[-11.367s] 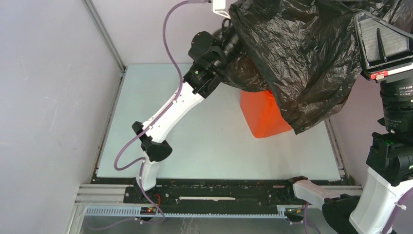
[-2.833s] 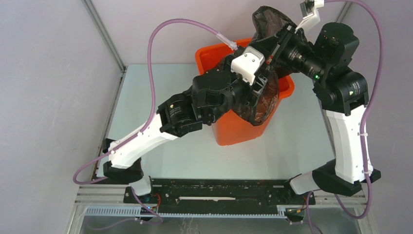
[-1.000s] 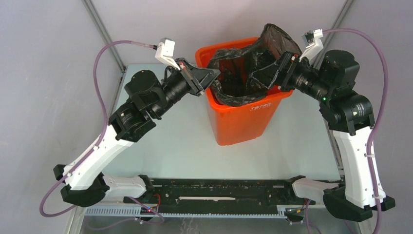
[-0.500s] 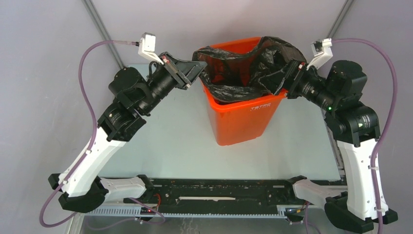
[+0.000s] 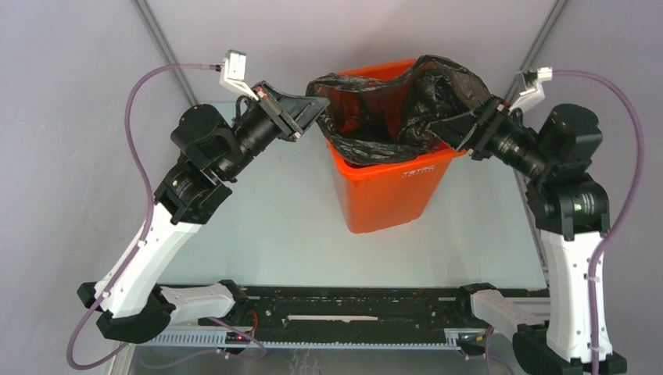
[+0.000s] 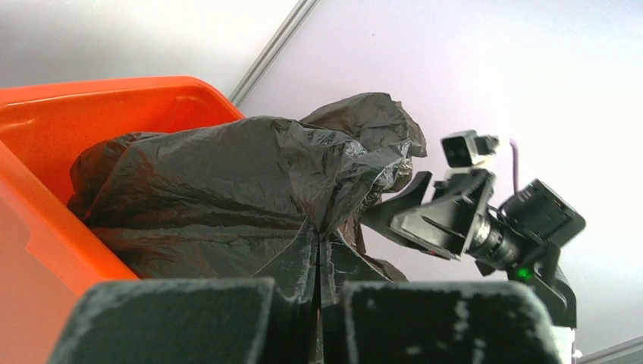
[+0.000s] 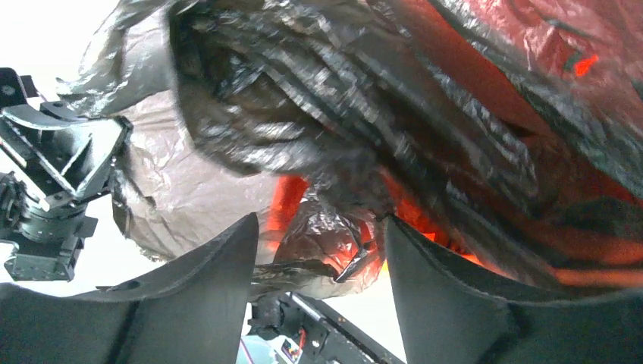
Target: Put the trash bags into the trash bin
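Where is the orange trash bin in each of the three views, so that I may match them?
Top external: the bin, upper centre, upright.
Left wrist: the bin fills the left edge.
Right wrist: only orange patches of the bin, centre, showing past the bag.
Shared landmark: the crinkled black bag in the bin's mouth.

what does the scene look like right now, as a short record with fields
bin: trash bin upright on the table, towards its far side
bag: trash bag inside the bin, mouth open, top edge bunched above the rim
left arm: left gripper shut on the bag's left edge
right arm: right gripper open at the bag's right edge
rim: front rim bare orange, bag not folded over it
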Controlling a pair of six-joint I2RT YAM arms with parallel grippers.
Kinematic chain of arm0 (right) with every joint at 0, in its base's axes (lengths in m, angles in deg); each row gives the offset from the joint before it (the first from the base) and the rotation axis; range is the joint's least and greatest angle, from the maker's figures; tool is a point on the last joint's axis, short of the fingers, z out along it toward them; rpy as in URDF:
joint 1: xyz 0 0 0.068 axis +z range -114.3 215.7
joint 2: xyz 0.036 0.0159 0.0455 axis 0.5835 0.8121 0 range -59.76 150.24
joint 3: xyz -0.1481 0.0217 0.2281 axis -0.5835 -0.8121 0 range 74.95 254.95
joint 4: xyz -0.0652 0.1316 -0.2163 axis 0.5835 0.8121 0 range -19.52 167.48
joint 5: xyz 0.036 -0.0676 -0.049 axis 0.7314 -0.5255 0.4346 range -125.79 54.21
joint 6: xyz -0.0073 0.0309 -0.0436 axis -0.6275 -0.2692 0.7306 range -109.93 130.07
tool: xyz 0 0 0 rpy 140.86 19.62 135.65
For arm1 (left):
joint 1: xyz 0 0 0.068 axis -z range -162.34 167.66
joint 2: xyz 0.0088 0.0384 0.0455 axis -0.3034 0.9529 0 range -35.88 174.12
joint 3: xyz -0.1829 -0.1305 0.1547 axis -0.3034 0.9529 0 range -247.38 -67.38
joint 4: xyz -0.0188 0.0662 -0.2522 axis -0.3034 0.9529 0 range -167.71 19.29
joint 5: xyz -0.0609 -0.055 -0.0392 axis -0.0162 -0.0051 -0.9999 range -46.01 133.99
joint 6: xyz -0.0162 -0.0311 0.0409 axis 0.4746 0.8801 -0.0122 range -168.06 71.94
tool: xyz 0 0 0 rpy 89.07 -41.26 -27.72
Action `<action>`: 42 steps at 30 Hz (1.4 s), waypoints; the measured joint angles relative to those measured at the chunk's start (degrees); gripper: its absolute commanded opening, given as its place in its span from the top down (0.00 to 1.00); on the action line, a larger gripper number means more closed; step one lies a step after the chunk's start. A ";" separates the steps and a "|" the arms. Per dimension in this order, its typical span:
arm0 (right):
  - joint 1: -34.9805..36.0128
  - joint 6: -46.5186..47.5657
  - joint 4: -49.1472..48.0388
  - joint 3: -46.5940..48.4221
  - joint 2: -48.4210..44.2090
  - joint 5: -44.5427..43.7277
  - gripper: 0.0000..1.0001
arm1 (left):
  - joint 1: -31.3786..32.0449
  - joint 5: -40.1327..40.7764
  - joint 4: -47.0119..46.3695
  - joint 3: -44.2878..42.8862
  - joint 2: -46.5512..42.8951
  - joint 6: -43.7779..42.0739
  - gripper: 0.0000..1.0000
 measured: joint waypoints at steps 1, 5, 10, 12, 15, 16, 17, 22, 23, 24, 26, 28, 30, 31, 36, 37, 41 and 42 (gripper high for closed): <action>0.00 -0.46 -0.50 0.13 0.96 0.70 0.47 | -0.15 -0.31 -0.04 0.09 0.00 0.20 1.00; -0.02 -2.27 -1.18 -0.13 4.00 2.97 0.87 | -1.40 -0.83 0.11 1.53 -0.42 1.31 1.00; -0.33 -0.81 4.28 -3.63 0.98 3.96 1.00 | -4.66 -0.70 0.85 4.76 -1.29 5.35 1.00; -0.35 -0.17 6.86 -5.77 -2.75 3.76 1.00 | -5.40 -0.61 0.79 8.17 -2.84 7.10 1.00; -0.33 -0.28 8.72 -10.60 -9.27 3.72 1.00 | -5.55 -0.50 0.59 14.51 -5.95 9.33 1.00; -0.33 -0.39 9.29 -11.89 -11.02 3.69 0.97 | -5.60 -0.44 0.61 17.27 -7.32 10.40 1.00; -0.31 -0.44 9.84 -12.90 -12.94 3.74 0.86 | -5.60 -0.44 0.74 18.10 -7.78 10.84 1.00; -0.28 -0.61 8.09 -13.42 -14.88 3.04 0.41 | -5.60 -0.46 0.72 22.58 -10.82 13.68 1.00; -0.28 -0.74 7.02 -13.42 -14.29 2.73 0.36 | -5.60 -0.44 0.72 22.80 -11.28 13.86 1.00; -0.28 -0.98 5.53 -13.42 -13.42 2.45 0.30 | -5.60 -0.42 0.70 22.84 -11.69 14.14 1.00; -0.13 -1.77 2.51 -13.44 -11.41 1.88 0.21 | -5.60 -0.42 0.35 22.84 -12.41 14.27 1.00; 0.39 -2.16 -1.07 -13.44 -8.90 1.27 0.16 | -5.60 -0.44 -0.07 22.82 -12.79 14.27 1.00; 1.09 -2.01 -4.76 -13.44 -6.43 0.57 0.12 | -5.62 -0.44 -0.33 22.80 -12.63 14.25 1.00; 1.42 -1.90 -6.27 -13.40 -5.38 0.31 0.12 | -5.64 -0.59 -0.31 22.77 -12.44 14.23 1.00; 3.56 -0.46 -11.30 -11.65 1.57 -1.05 0.15 | -6.32 -1.75 -0.04 22.36 -10.40 14.01 1.00; 4.17 -0.09 -11.93 -11.06 2.82 -1.42 0.23 | -6.64 -2.25 0.20 21.99 -9.92 13.81 1.00; 5.90 1.14 -12.57 -8.48 5.60 -2.49 0.70 | -8.81 -4.15 1.27 19.74 -8.76 13.11 1.00; 6.01 1.20 -12.55 -7.78 5.88 -2.43 0.78 | -9.55 -4.46 1.36 19.37 -8.79 13.03 1.00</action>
